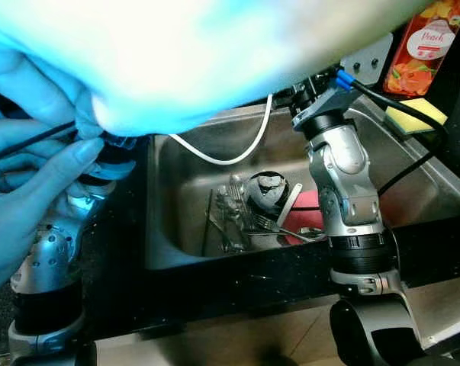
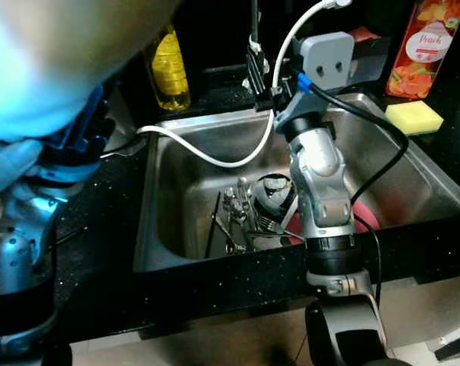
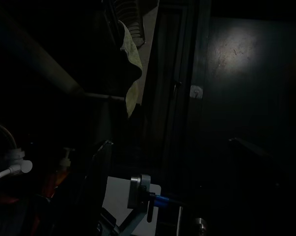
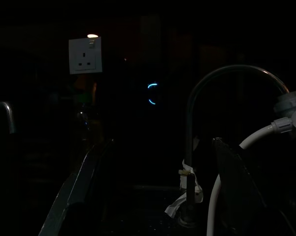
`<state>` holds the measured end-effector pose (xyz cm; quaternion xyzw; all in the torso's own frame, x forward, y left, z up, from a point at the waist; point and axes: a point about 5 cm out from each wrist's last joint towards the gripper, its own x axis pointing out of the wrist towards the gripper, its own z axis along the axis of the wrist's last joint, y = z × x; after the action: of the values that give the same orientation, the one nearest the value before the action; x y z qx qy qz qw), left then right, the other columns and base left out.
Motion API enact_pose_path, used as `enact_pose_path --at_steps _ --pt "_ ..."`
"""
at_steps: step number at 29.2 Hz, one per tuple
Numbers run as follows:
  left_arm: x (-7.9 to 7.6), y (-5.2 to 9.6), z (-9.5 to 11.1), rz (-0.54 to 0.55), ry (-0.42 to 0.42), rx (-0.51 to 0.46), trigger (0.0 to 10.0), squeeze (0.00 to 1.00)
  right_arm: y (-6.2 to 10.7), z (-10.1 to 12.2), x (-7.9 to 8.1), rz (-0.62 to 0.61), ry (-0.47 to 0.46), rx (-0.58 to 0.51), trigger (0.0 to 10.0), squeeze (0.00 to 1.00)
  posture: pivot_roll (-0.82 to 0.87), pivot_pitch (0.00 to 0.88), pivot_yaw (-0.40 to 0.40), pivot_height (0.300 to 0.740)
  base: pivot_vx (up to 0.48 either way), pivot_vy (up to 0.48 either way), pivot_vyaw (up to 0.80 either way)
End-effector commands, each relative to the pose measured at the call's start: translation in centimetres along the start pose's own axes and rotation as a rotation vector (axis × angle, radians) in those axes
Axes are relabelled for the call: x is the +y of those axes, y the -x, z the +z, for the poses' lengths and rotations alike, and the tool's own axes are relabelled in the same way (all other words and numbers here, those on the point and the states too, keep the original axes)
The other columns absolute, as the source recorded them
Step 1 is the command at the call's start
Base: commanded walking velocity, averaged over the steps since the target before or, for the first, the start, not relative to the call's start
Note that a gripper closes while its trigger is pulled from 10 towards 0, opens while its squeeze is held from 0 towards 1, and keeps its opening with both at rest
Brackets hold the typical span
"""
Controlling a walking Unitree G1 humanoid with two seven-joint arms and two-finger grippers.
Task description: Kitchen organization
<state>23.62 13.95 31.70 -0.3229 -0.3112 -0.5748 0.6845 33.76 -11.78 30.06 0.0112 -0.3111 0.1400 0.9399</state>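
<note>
The cutlery (image 1: 237,213) I mean to sort lies heaped in the near middle of the steel sink (image 1: 176,168), forks and spoons crossed beside a round strainer (image 1: 266,191), with something red (image 1: 310,210) just to its right. My right arm reaches over the sink's right half; my right gripper (image 4: 152,196) points toward the faucet (image 4: 226,88) at the far rim, its two fingers apart and holding nothing. A white hose (image 2: 214,156) curves across the basin, so I judge I should lower between hose and strainer and take one handle at a time. My left arm is raised over the dark counter at the left, where a person's gloved hand (image 1: 24,191) works at its wrist. Whether my left gripper (image 3: 101,187) is open I cannot tell. A yellow sponge (image 1: 415,116) sits far right.
</note>
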Motion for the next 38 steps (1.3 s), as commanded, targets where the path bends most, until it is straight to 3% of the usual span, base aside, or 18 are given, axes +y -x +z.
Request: enact_pose_path --at_steps 1,38 --pt "0.10 -0.08 0.17 -0.004 -0.003 -0.006 10.0 0.00 -0.19 0.10 0.40 0.012 -0.002 -0.007 10.0 0.00 -0.09 0.000 0.098 0.740 0.000 0.000 0.00" --pt "-0.11 0.10 0.15 0.001 -0.012 -0.007 10.0 0.00 -0.17 0.04 0.47 0.014 -0.007 -0.004 10.0 0.00 -0.08 0.000 0.089 0.740 0.000 0.000 0.00"
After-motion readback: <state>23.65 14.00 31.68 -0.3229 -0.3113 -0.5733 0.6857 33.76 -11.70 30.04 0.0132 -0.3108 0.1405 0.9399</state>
